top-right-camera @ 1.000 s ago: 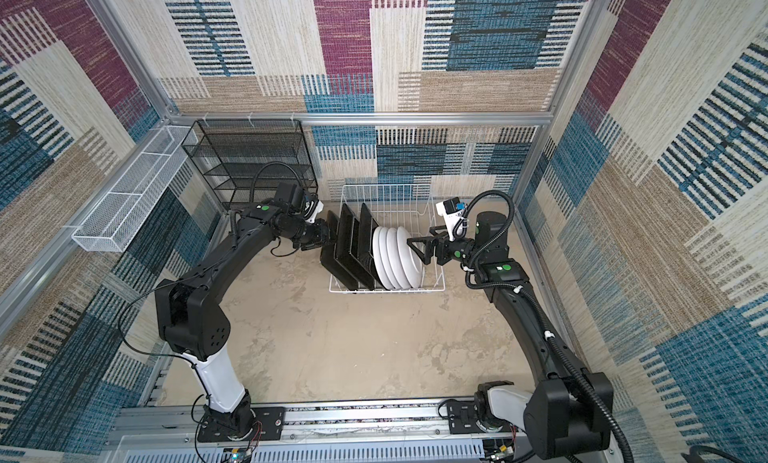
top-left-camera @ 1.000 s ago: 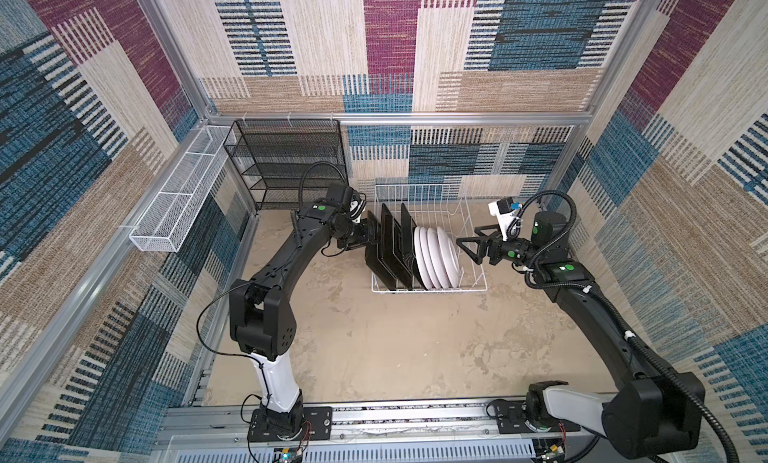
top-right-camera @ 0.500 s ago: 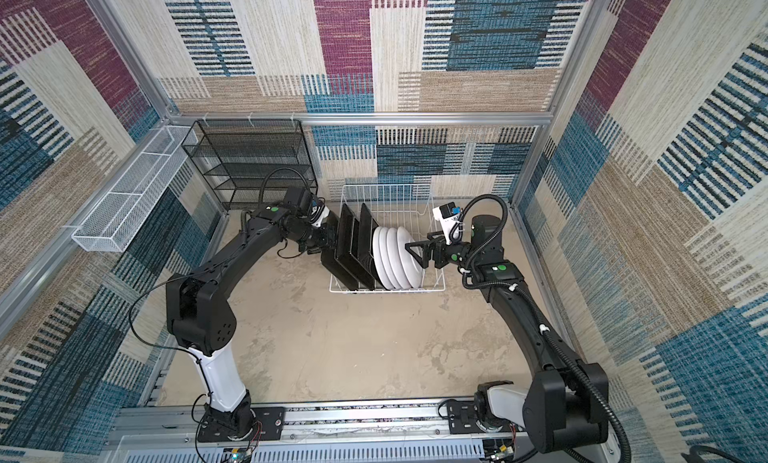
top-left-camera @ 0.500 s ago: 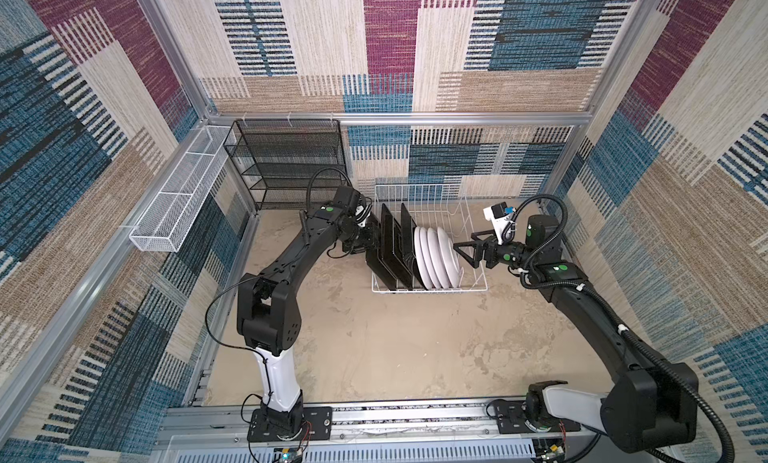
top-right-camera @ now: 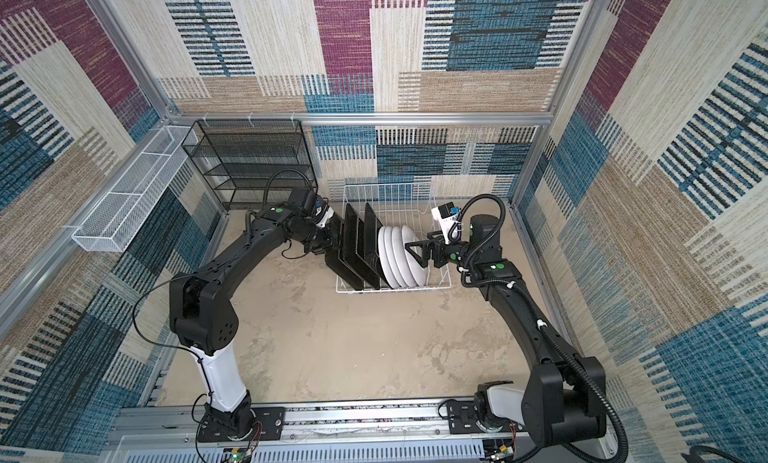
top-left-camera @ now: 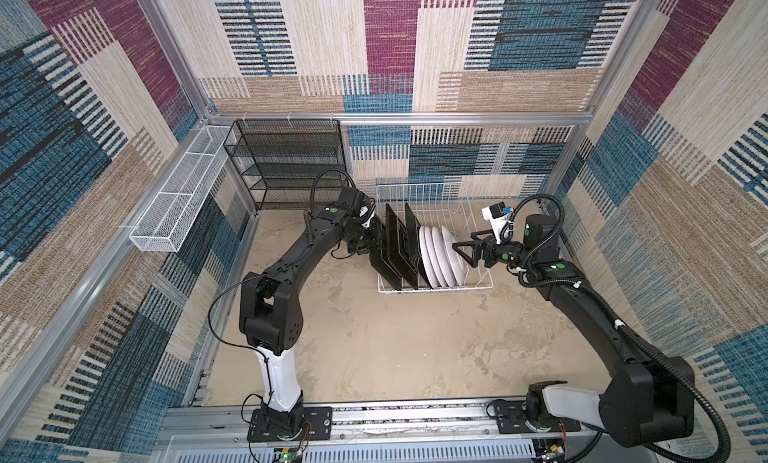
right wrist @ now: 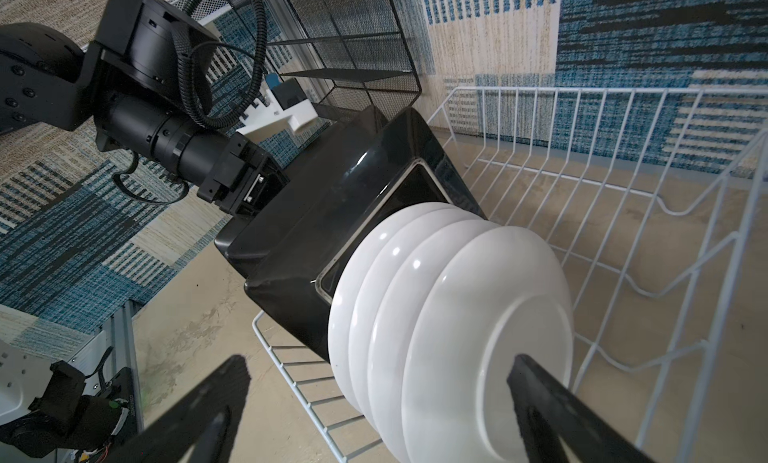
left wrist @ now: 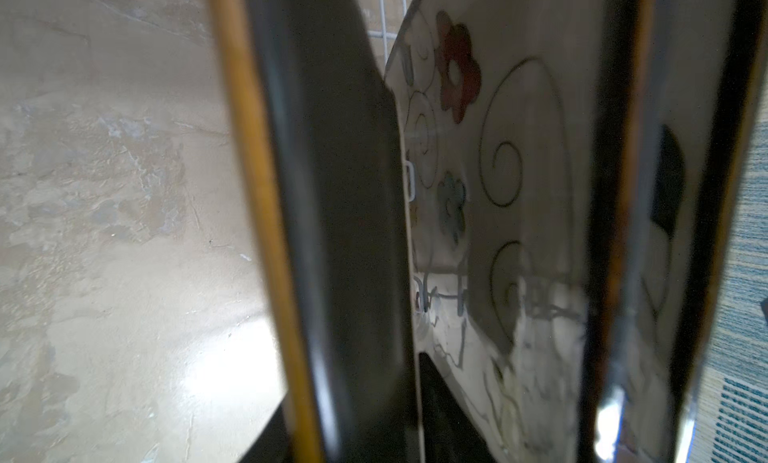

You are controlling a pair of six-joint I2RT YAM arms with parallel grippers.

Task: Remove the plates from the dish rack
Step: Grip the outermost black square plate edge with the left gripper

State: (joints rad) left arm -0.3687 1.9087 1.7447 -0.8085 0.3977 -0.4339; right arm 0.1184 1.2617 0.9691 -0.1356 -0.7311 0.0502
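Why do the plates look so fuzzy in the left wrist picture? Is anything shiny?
Left wrist view: the square plates sit very close, so their edges blur, and glare whitens the tabletop. Right wrist view: tiny highlights dot the round white plates.

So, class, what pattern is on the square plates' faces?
The square plates show flowers and swirls on cream; left wrist view.

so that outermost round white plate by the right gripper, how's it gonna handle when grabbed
Likely stiff and breakable: the outermost round white plate looks like glazed ceramic. Its glossy highlights suggest a slippery surface, so the open right gripper may need a firm rim pinch. Standing on edge in the dish rack, it could roll or tip once freed.
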